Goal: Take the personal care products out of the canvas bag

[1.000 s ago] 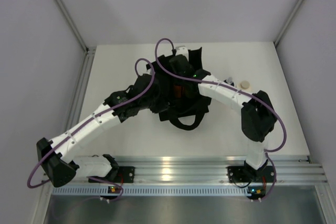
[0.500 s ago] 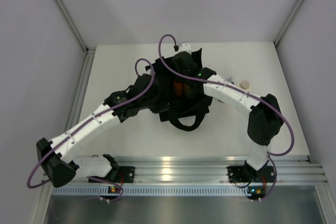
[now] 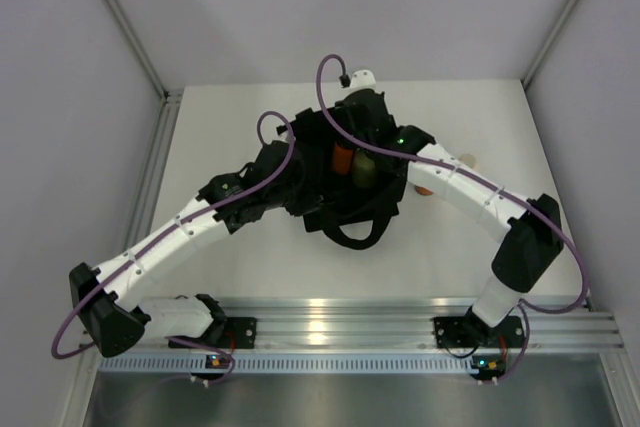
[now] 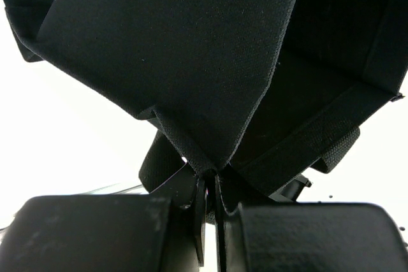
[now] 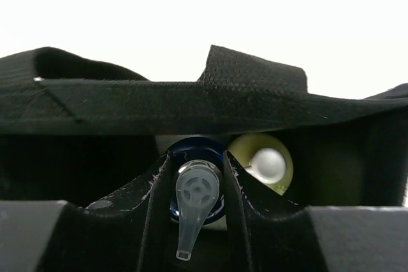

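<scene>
The black canvas bag sits mid-table with its mouth up. My right gripper reaches into it from the far side and is shut on a slim orange bottle. In the right wrist view that bottle's dark blue cap and clear nozzle sit between the fingers of my right gripper. A pale yellow-green bottle with a white cap stands right beside it in the bag. My left gripper is shut on a fold of the bag's fabric at its left side.
Right of the bag, partly under my right forearm, a cream-white cylinder and another orange bottle lie on the white table. One loop handle hangs toward the near side. Grey walls close in on three sides.
My right arm has swung its elbow out to the right and drawn the wrist toward the far edge, moving the orange bottle with it. The yellow-green bottle now shows. The left arm has not moved.
</scene>
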{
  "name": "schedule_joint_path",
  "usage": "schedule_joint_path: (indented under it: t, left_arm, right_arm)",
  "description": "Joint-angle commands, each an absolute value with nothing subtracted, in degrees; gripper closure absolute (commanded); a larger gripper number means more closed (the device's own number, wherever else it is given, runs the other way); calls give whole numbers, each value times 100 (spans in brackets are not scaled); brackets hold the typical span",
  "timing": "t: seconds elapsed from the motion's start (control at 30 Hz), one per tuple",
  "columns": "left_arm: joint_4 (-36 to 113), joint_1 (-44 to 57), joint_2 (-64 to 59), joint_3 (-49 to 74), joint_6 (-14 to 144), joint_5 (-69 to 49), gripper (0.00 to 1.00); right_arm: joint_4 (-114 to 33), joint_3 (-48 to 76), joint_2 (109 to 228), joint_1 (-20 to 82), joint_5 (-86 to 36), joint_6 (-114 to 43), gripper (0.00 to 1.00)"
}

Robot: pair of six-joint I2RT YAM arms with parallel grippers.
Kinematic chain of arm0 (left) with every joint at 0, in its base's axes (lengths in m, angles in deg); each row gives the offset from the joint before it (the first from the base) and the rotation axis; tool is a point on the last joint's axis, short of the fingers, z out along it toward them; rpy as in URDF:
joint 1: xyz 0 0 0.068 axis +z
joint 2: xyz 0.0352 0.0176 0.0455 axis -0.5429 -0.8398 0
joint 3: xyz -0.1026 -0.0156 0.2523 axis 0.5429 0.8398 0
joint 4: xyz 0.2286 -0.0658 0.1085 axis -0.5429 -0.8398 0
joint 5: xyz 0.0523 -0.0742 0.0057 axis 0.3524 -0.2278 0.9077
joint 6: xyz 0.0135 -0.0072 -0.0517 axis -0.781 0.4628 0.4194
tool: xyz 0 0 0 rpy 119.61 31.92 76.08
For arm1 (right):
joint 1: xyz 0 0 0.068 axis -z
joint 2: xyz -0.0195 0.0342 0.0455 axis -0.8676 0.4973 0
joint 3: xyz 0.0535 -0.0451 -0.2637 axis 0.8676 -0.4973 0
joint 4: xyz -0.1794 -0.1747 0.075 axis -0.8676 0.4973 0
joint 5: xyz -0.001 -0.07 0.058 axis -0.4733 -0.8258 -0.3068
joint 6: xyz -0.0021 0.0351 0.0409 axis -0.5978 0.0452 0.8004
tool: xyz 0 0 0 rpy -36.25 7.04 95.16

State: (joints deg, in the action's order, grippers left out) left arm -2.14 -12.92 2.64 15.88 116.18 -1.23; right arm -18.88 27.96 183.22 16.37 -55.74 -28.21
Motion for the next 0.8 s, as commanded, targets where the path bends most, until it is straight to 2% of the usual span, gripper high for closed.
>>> schedule_joint_path:
  t: [0.0,0.27,0.77]
  left_arm:
    - [-154,-1335,424,1339,11505,-405,100]
    - [-145,-1335,415,1366,11540,-387,100]
    - [-145,-1335,406,1436,11611,-396,100]
  right_arm:
    - [-2112,3150,17658,1571,-5571,-3203,100]
    - [-1506,3721,17315,1404,-5140,-3730,100]
    - [-610,4943,16920,1377,-4682,-3678,100]
